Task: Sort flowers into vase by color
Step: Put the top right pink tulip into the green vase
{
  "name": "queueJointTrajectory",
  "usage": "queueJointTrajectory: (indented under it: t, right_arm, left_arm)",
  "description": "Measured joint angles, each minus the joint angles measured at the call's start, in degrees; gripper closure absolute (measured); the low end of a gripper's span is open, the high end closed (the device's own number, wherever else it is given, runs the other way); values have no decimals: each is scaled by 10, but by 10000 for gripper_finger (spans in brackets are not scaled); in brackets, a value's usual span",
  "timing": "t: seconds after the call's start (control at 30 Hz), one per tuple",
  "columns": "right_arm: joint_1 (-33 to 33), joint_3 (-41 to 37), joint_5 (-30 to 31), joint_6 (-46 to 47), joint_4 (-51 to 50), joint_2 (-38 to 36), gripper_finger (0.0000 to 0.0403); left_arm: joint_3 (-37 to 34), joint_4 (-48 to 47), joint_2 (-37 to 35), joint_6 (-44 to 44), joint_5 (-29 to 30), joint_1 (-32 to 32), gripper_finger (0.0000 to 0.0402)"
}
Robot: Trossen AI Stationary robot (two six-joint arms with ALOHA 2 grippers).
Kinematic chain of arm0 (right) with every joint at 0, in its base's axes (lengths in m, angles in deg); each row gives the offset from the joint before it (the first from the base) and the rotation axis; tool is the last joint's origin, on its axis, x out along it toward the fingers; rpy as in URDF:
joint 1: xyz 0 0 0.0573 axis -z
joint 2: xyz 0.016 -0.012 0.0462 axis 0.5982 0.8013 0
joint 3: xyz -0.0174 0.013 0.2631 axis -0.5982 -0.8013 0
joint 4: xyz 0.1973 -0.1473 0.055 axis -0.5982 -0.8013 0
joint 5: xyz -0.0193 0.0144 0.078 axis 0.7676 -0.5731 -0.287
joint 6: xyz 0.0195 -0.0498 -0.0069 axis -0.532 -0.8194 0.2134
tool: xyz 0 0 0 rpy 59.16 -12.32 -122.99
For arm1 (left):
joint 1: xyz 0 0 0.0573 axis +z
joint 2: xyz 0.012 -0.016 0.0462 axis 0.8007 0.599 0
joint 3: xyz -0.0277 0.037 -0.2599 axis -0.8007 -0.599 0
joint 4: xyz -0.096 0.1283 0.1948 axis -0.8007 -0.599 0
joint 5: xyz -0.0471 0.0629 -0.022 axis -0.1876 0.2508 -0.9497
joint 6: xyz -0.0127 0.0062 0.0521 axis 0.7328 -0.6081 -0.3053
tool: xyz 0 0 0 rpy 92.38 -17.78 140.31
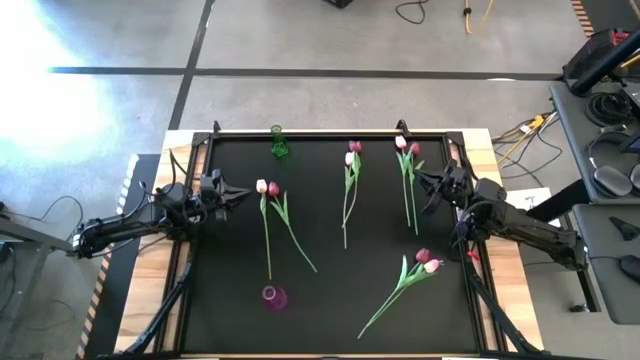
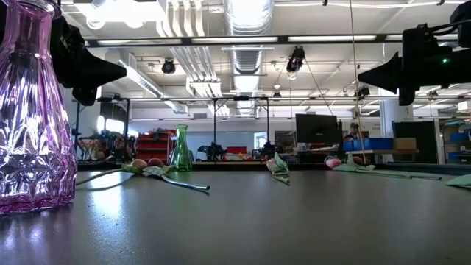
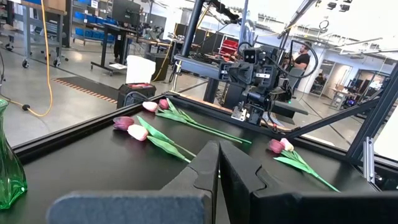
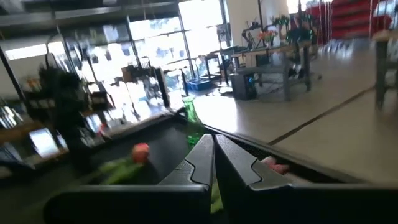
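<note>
Beside the left gripper point(image 1: 243, 192), whose fingers are pressing together on nothing, a pink-and-magenta tulip pair point(image 1: 267, 187) is lying just inward, stems running toward the table's front edge. Opposite, the right gripper point(image 1: 423, 178) is moving pressed together near another pair point(image 1: 407, 146).

1. The middle of the black mat point(image 1: 330, 290) lies bare, an open lane toward six o'clock.
2. Flower pairs point(image 1: 270, 190) crowd nine, twelve and two o'clock.
3. A green vase point(image 1: 279, 142) stands at eleven, a purple vase point(image 1: 273, 297) at seven.
</note>
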Motion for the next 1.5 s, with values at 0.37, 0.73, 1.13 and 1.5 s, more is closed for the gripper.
queueJointTrajectory:
  t: [0.37,0.73,1.13,1.5]
  right_arm:
    - [0,0,146,99,37,0,394]
    - [0,9,194,193,34,41,394]
    - [1,147,160,240,-134,297,323]
    - [125,372,24,210,-329,575,277]
  left_arm:
    - [0,0,0,0,0,0,402]
    - [0,0,0,0,0,0,402]
    - [0,0,0,0,0,0,402]
    - [0,0,0,0,0,0,402]
